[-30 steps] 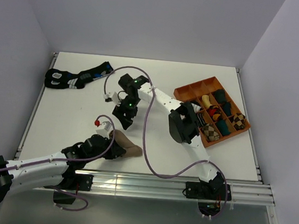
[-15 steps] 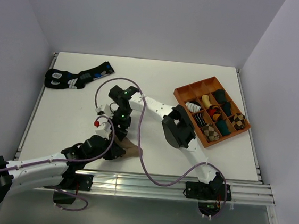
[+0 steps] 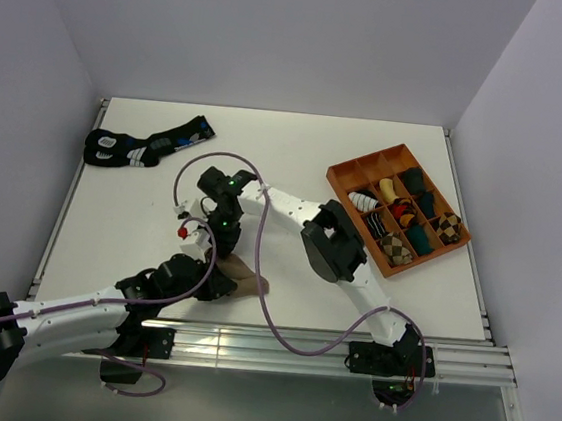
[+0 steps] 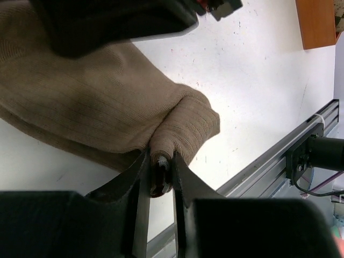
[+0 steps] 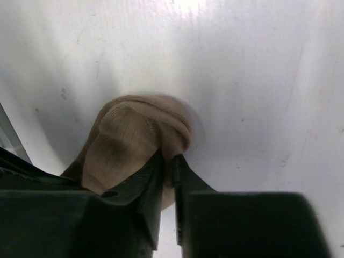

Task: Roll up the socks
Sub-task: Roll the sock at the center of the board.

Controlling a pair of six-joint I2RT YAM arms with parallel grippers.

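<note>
1. Your left fingers (image 4: 141,185) are pinching a small fold of the tan sock (image 4: 107,102) right at their tips. It's a thin bite, so any sideways tug could pull the cloth free.
2. Your right fingers (image 5: 151,183) are pressed almost together on the bundle's rounded end. Little cloth looks caught there, so if it slips the roll could spring open.
3. The sock lies close to the near edge of the bench (image 3: 318,144), left of centre. I can't see the white sock.
4. Both wrists crowd one spot, so twisting either risks a knock.
5. The purple cable (image 3: 256,258) passes just beside the sock and could snag.
</note>
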